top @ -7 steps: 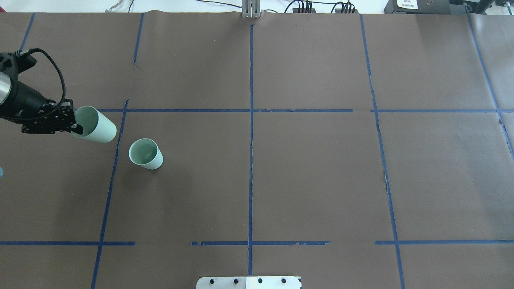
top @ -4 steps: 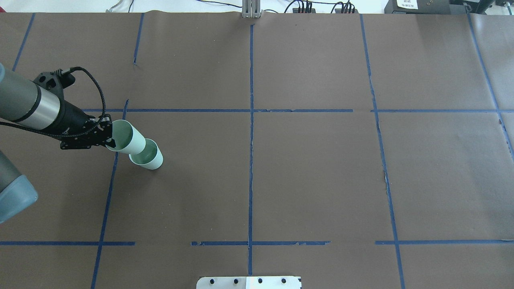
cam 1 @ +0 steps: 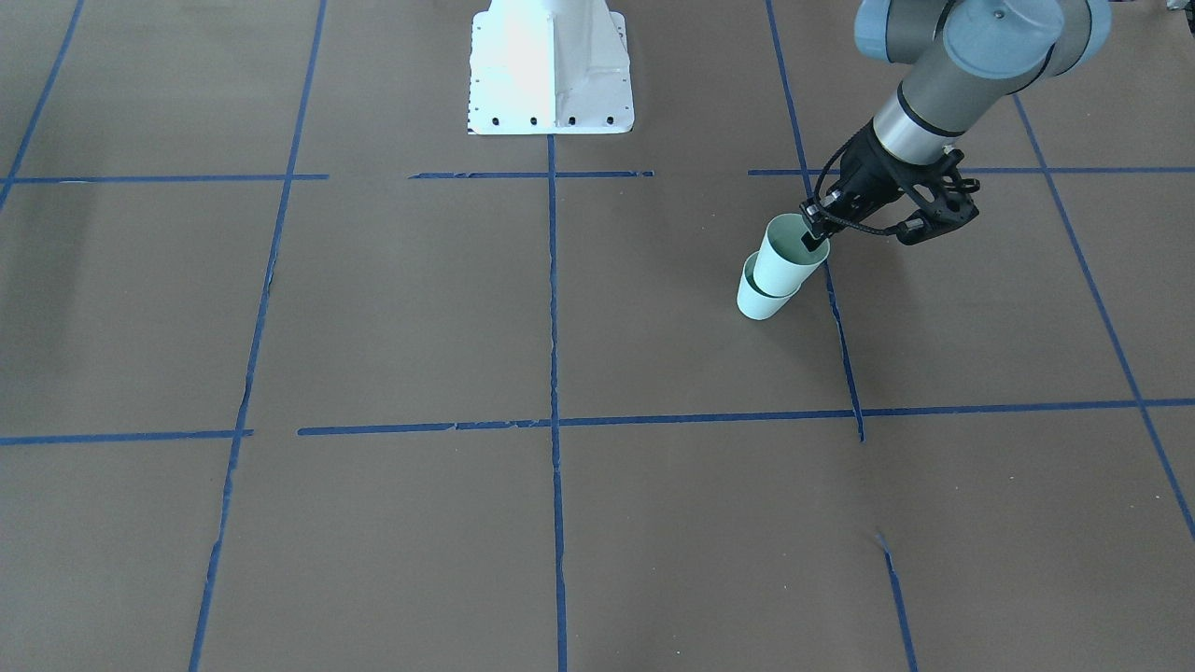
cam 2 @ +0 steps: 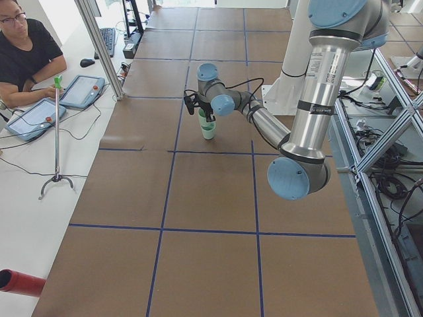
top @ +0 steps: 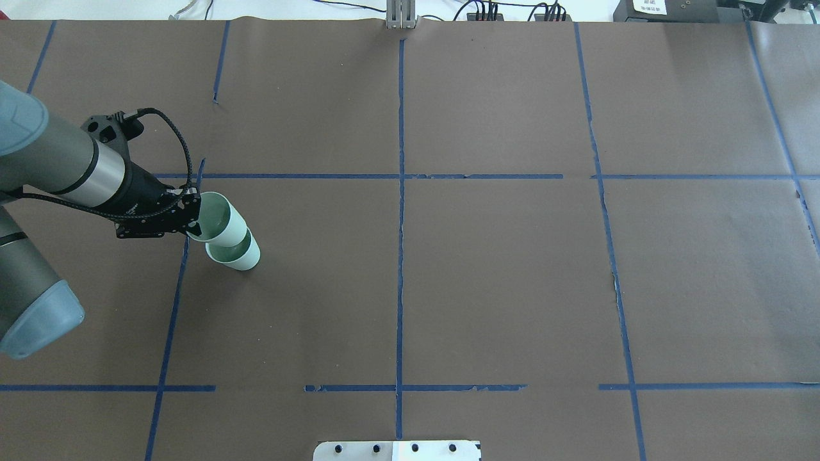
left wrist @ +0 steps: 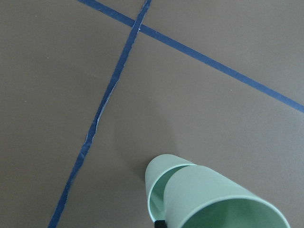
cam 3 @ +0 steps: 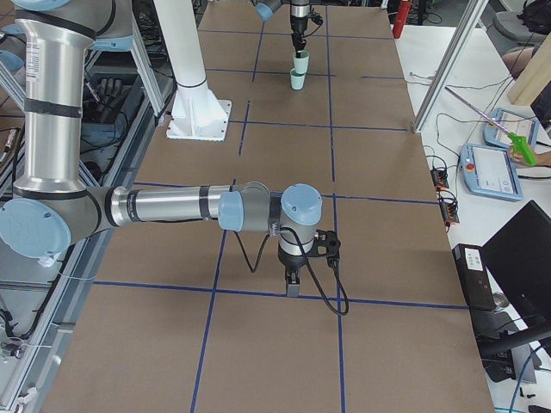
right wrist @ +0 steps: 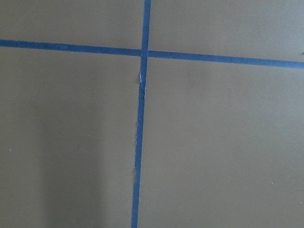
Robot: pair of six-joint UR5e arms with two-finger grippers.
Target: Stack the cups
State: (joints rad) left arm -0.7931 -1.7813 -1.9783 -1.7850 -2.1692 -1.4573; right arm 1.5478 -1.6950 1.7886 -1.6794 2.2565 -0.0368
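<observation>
overhead exterior view: the left gripper is clamped on the rim of the upper cup, with a finger showing at the mouth. the base of the upper cup sits inside the mouth of the lower cup, partly nested. the lower cup stands upright on the brown table, just beside a blue tape line. the right gripper points down over a tape crossing, well apart from both cups. it appears only in the exterior right view, so its jaw state cannot be told.
</observation>
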